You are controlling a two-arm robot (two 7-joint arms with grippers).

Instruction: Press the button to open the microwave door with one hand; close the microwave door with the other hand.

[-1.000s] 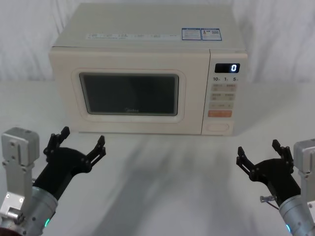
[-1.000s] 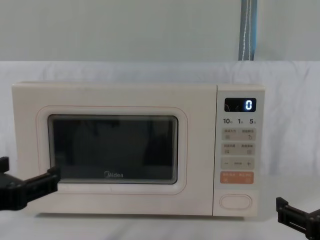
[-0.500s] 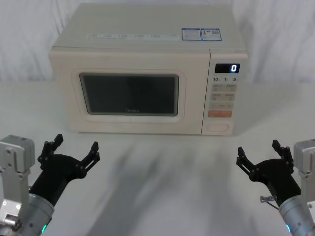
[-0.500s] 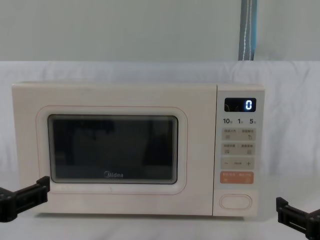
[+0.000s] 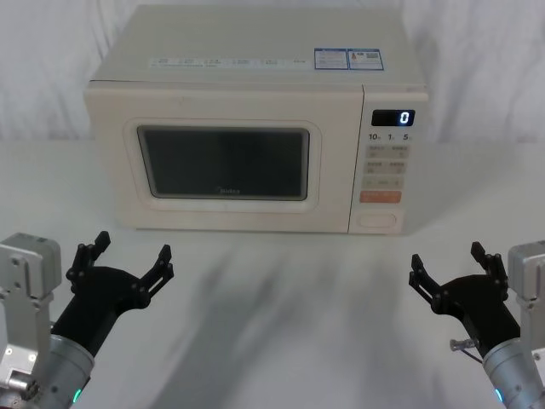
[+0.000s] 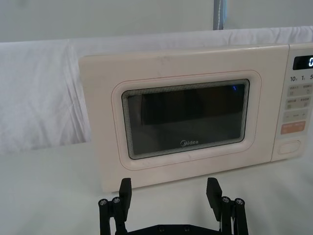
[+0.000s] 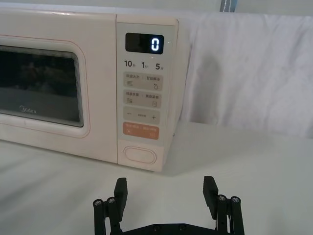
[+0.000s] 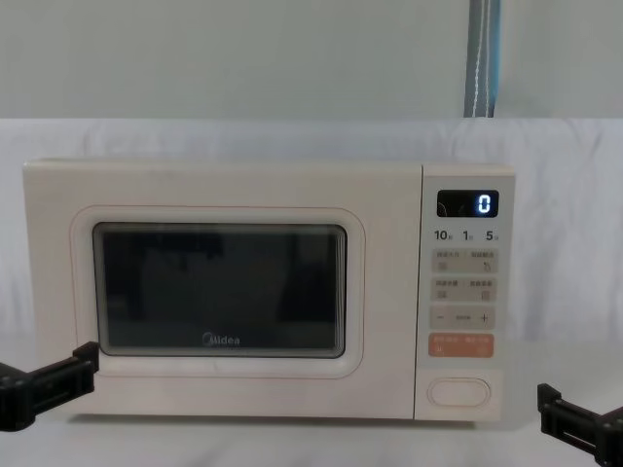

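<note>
The cream-white microwave (image 5: 255, 77) stands at the back of the table, its door (image 5: 223, 162) shut flush with the front. The pill-shaped button (image 5: 379, 221) sits at the bottom of the control panel, under the orange key. It appears again as the button (image 7: 140, 155) in the right wrist view and the button (image 8: 458, 391) in the chest view. My left gripper (image 5: 126, 257) hovers open in front of the door's lower left corner, well short of it. My right gripper (image 5: 450, 267) is open too, to the right of and nearer than the button.
White cloth covers the table (image 5: 289, 307) and the wall behind. Bare tabletop lies between the two grippers and the microwave front. A blue-grey strap (image 8: 484, 58) hangs behind the oven.
My left gripper has drawn back and down from the door, toward me, and has held still over the last half second. The right gripper and the door have not moved.
</note>
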